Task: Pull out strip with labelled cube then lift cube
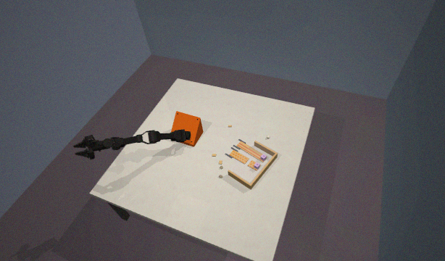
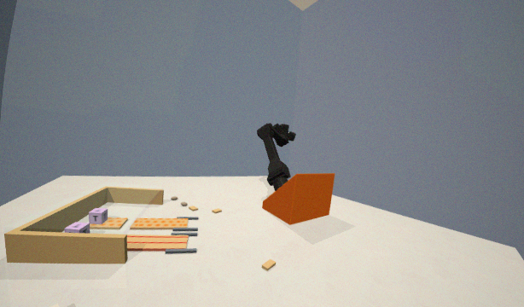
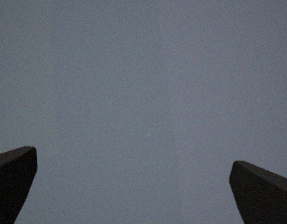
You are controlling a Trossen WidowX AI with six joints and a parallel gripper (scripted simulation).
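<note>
Open claw point(image 1: 77, 149) point(image 3: 137, 165) beyond the table's edge
The striped strip point(image 1: 251, 151) point(image 2: 157, 242) lies whole; the dotted strip point(image 1: 239, 156) point(image 2: 160, 223) shows a gap.

From the wedge point(image 1: 186, 122) point(image 2: 311, 198), the arm point(image 1: 130, 140) point(image 2: 270, 149) crosses the desk's point(image 1: 186, 203) point(image 2: 373, 264) left edge, gripper point(image 1: 77, 149) point(image 2: 293, 137) point(image 3: 137, 165) spread. Nearer the right edge, the striped strip point(image 1: 248, 149) point(image 2: 157, 242) and broken dotted strip point(image 1: 238, 156) point(image 2: 160, 223) each carry a cube point(image 1: 263, 156) point(image 2: 77, 228).
</note>
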